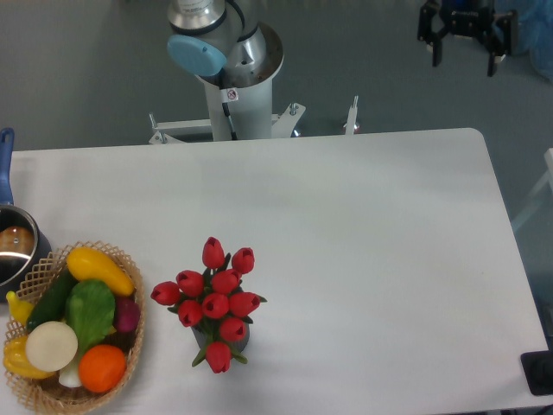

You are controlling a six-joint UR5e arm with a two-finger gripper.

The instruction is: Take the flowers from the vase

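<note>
— Camera view, from above: where are you?

— My gripper [463,59] hangs at the one o'clock corner of the picture, past the far edge of the white table [363,225] and over the grey floor. My two dark fingers [435,45] point down toward the table side, spread apart with clear floor showing between them. The jaws are released and carry nothing.

— And the flowers?

— The flowers [214,301] stand at about eight o'clock from the table's middle, near the front edge. They are a tight bunch of red closed tulip buds, with a little green leaf peeping out at the sides and bottom. They sit upright in the vase [243,335], of which only a dark grey sliver shows beneath the buds; the rest is hidden by the blooms.

— How far are you from them?

— Well apart. They lie toward seven o'clock from me, across nearly the whole table.

— What else is on the table?

— At the eight o'clock corner a wicker basket [130,354] holds colourful vegetables: yellow, green, white, orange and purple pieces. It stands near the flowers, not touching them. Just past it at nine o'clock, cut by the picture's edge, is a steel pot [12,251] with a blue handle. My pale base column [238,95] rises at twelve o'clock, behind the table's far edge.
</note>
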